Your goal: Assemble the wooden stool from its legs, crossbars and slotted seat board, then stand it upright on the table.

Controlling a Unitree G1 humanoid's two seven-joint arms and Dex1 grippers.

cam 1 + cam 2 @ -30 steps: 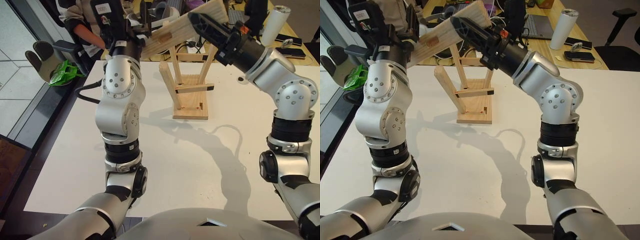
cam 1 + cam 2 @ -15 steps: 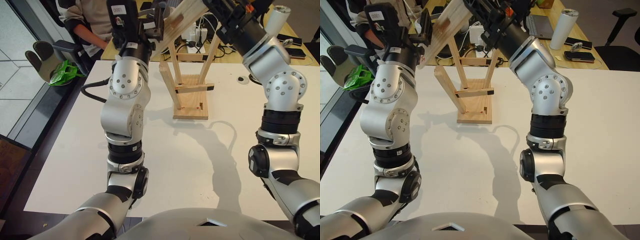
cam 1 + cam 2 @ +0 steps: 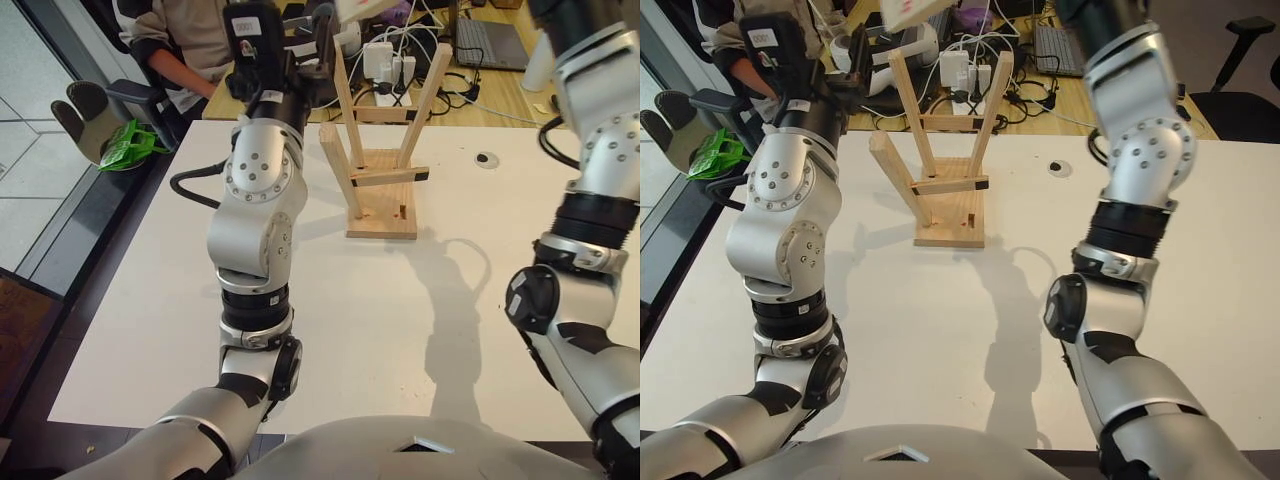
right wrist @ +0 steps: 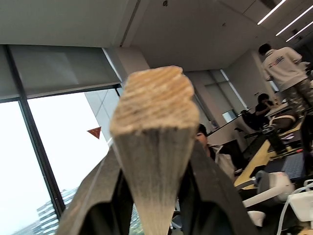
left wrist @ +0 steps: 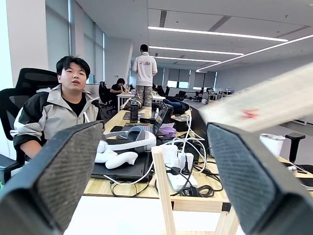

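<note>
A part-built stool frame (image 3: 378,175) of pale wooden legs and crossbars stands on the white table (image 3: 400,330) at the far middle. Two of its legs point up and a third leans to the left. High above it is the slotted seat board (image 4: 154,107), with my right gripper (image 4: 156,147) shut on it. Its lower edge shows in the left eye view as the seat board (image 3: 362,8). My left gripper (image 5: 154,132) hangs beside the frame's legs at their left. Its pads (image 5: 68,171) are wide apart with nothing between them.
A desk (image 3: 470,95) with power strips, cables and a laptop runs behind the table's far edge, and a person sits at its left end. A green bag (image 3: 125,145) lies on a chair off the table's left side. A cable hole (image 3: 487,158) marks the far right.
My right arm has swung the seat board steeply up, out past the head views' top edge. The board's lower end has come away from my left gripper, which is now open.
</note>
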